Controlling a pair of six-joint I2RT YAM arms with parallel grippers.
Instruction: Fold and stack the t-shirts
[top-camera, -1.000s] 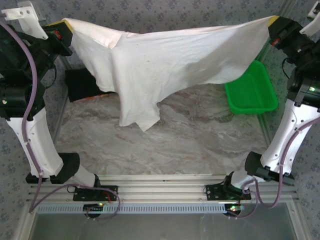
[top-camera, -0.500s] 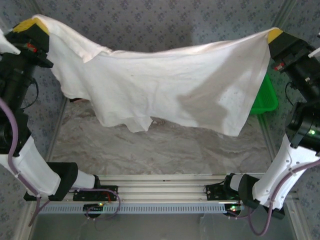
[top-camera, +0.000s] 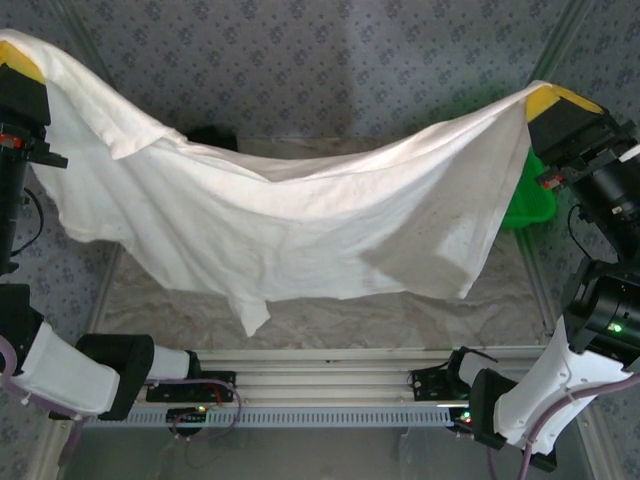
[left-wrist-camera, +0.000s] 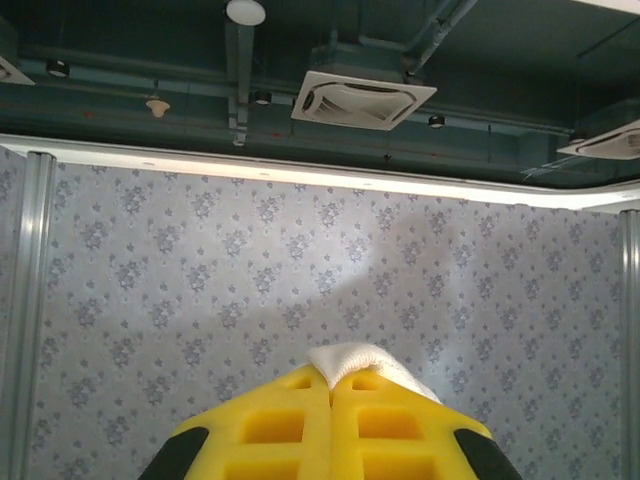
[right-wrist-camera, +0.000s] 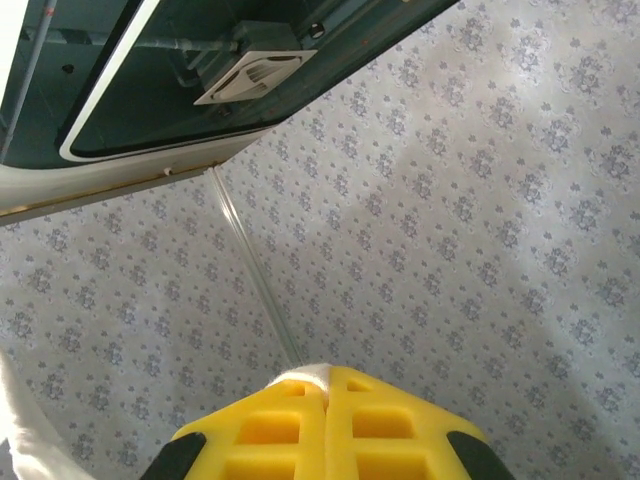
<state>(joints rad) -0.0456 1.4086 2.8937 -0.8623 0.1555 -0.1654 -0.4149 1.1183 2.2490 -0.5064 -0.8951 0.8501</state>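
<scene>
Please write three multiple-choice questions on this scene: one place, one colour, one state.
1. Where is the cream-white cloth t-shirt? A lying flat; B hanging between the left tool and the right tool; C rolled up.
2. What colour is the plastic mesh basket at the right? A red; B blue; C green.
3. How is the left tool? A shut on the t-shirt; B open; C shut empty.
Answers: B, the cloth sags in the air from both tools; C, green mesh shows beside the cloth's right edge; A, white cloth sits pinched between its yellow fingers.
</scene>
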